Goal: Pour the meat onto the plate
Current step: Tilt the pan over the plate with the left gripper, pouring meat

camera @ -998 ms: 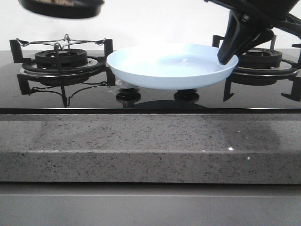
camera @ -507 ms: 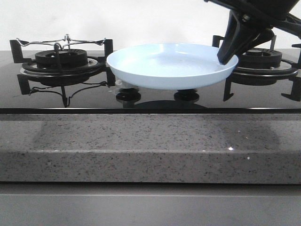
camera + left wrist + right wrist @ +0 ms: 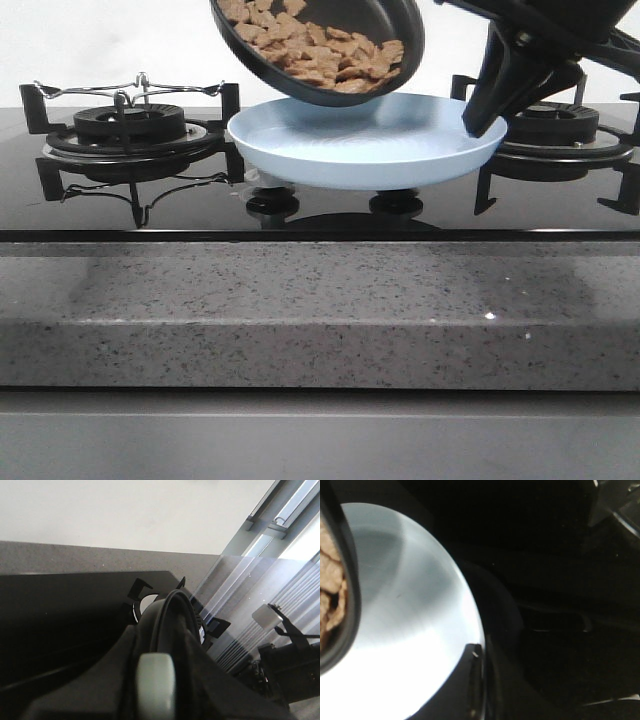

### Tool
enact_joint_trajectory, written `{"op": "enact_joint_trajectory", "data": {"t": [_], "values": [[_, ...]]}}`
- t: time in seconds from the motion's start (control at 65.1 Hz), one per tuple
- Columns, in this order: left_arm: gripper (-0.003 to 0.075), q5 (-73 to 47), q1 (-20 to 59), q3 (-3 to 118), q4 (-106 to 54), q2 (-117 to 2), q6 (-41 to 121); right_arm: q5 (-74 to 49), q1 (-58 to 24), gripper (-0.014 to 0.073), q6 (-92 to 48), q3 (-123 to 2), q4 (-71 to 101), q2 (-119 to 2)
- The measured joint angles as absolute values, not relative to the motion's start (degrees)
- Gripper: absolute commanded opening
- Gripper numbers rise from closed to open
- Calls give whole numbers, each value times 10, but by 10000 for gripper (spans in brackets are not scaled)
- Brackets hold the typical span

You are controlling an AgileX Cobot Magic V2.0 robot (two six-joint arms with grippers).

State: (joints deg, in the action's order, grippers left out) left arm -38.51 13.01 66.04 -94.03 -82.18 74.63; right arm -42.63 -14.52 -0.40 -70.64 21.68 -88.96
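Newly arrived pan [image 3: 320,45], one plate [image 3: 365,140]

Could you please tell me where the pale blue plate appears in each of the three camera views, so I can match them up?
Front view: the round pale blue glossy plate sits centre, raised over the stove, under the tilted black frying pan.
Left wrist view: not in it.
Right wrist view: it fills the left and centre, brightly lit.
Shared landmark: the black pan, whose rim edges the right wrist view, holding the light-brown meat pieces.
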Motion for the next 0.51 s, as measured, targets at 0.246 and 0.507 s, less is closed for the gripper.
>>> {"op": "enact_joint_trajectory", "data": {"t": [0.246,0.507], "values": [[-20,-389,141,660,-941,-793,887,-426,-145,-69,-4,-706,217,-890],[-20,-419,165,660,-941,-777,1032,-426,-145,-69,-4,-706,217,-890]]}}
